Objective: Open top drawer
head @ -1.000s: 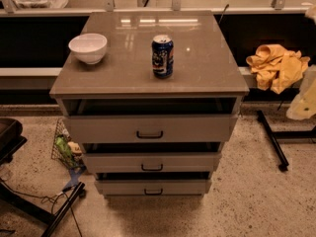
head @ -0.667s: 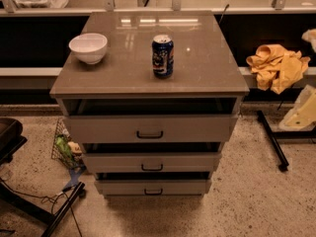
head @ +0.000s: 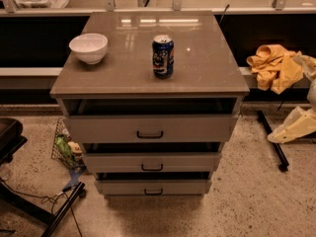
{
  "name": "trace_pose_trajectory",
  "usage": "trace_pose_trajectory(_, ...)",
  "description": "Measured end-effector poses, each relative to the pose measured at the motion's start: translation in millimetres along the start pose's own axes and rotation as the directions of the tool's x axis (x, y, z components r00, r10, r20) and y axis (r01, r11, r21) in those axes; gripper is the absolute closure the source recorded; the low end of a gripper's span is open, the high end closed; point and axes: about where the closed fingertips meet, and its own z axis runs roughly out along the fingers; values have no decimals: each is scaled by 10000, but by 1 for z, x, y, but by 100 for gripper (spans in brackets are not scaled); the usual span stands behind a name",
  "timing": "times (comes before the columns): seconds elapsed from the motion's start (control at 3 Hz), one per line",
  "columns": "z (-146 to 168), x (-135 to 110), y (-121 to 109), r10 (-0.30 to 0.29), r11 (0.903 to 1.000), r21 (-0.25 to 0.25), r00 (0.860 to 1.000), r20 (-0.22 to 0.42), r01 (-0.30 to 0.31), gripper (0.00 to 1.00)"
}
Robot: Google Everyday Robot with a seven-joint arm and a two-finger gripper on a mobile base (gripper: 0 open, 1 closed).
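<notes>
Grey and flat-fronted, the top drawer [head: 192, 128] sits directly beneath the glossy brown surface [head: 212, 68], with a dark gap above its front and a small dark bar handle [head: 150, 134] at centre. Compared with a second ago, you find the pale claw [head: 295, 126] lower at the right edge, well apart from the drawer; whether it is open or closed cannot be told. The round white bowl [head: 89, 47] and blue can [head: 163, 56] have not moved.

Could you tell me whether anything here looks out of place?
Nothing is spilled; the can and bowl stand upright. A yellow cloth lies crumpled right of the cabinet, and a wire basket sits askew on the floor to its left. The gripper hangs at the right edge.
</notes>
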Motion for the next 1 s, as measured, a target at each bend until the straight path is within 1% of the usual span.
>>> trace_pose_trajectory(0.67,-1,-3,0,-32,10000,5,10000,67,32,0)
trace_pose_trajectory(1.0,23,4,18,211,9991,-374,9988,442,-194,0)
